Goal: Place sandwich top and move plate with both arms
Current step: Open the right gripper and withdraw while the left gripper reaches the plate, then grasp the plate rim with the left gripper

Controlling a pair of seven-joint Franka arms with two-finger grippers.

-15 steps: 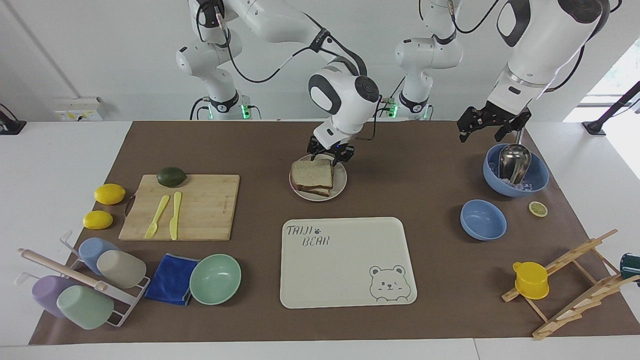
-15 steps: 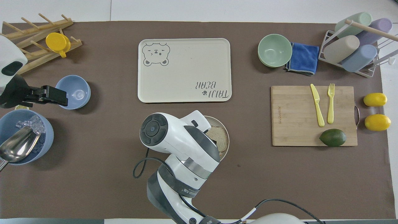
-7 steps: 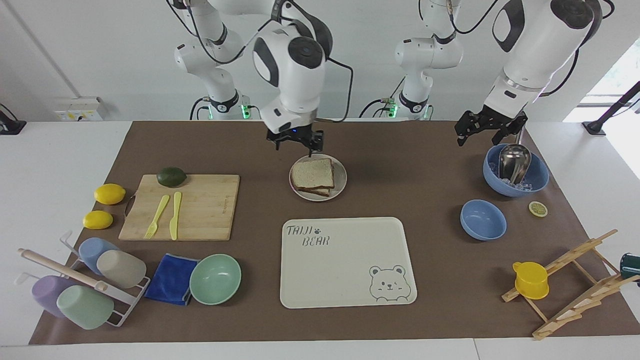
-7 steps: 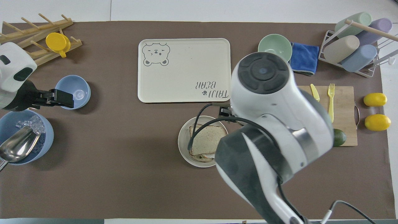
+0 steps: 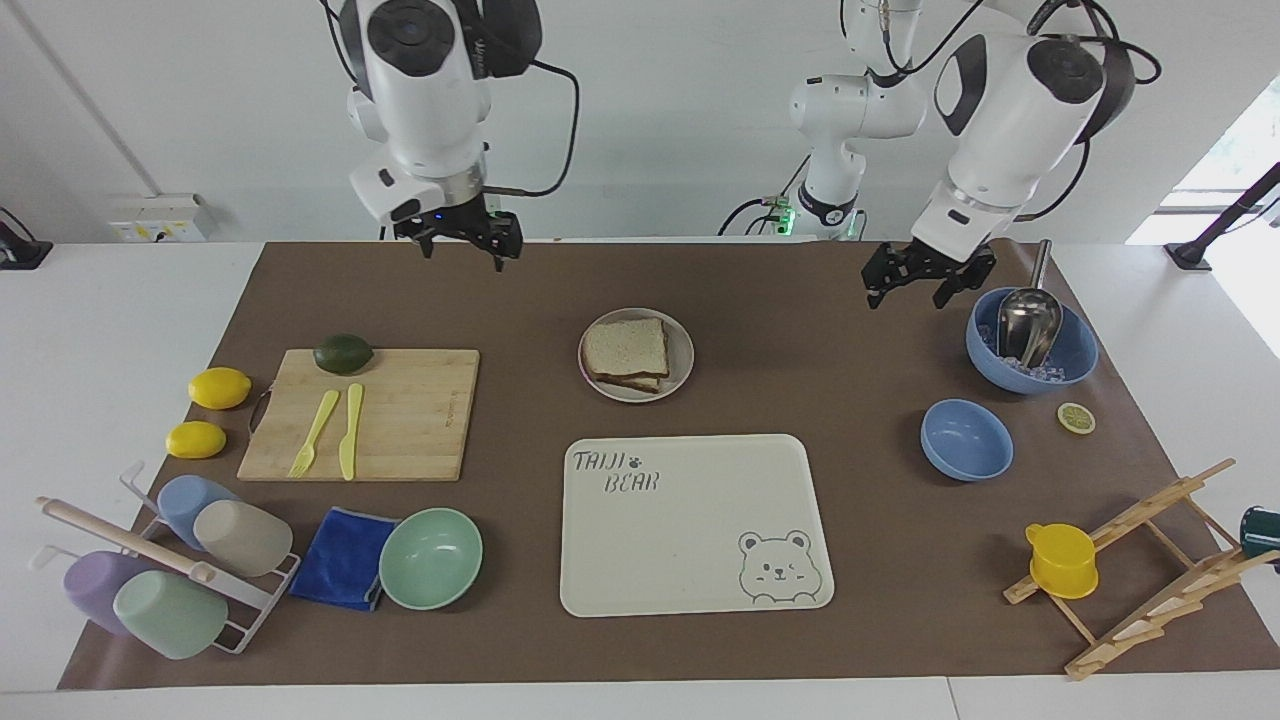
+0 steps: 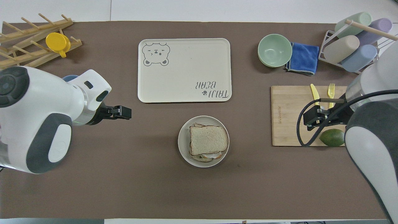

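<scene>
Plain white wall point(image 5: 200, 100) runs along robots' end of room, evenly lit. White wall socket box point(image 5: 160, 218) sits low on it, toward right arm's end. Bright window point(image 5: 1235, 150) glows at left arm's end, daylight pouring in; dark slanted bar point(image 5: 1225, 222) crosses in front of it. White tabletop point(image 5: 110, 330) spreads wide, flat brown rectangular mat point(image 5: 800, 280) covering most of it. White margin shows along mat's edges point(image 6: 217, 9). Soft shadows, no glare.
</scene>
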